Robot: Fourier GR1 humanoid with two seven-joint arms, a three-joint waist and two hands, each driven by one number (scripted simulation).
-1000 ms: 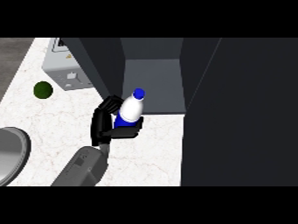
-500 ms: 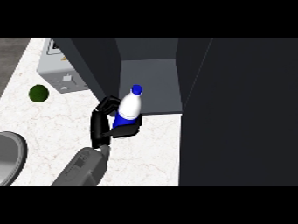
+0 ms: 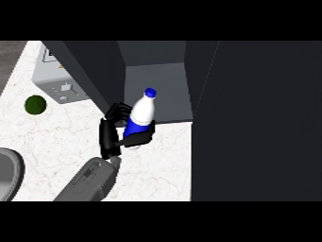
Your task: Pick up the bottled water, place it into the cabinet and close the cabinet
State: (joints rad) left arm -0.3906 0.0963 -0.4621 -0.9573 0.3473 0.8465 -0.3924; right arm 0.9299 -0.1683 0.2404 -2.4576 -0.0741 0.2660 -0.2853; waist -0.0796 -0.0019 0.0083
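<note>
Placing step underway: left hand (image 3: 114,134) curled round bottled water (image 3: 140,115), upright at cabinet (image 3: 156,80) opening, above bench (image 3: 160,165) back edge. Next: carry bottle inside, release, shut door.

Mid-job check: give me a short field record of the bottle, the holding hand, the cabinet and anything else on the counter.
bottle: bottled water, white with blue cap, upright, at the cabinet's opening
holding hand: left hand, fingers curled round the bottle's lower part
other hand: not in view
cabinet: dark cabinet, open, grey interior visible
counter: white marble counter
other items: green round object at left; grey appliance behind it
</note>
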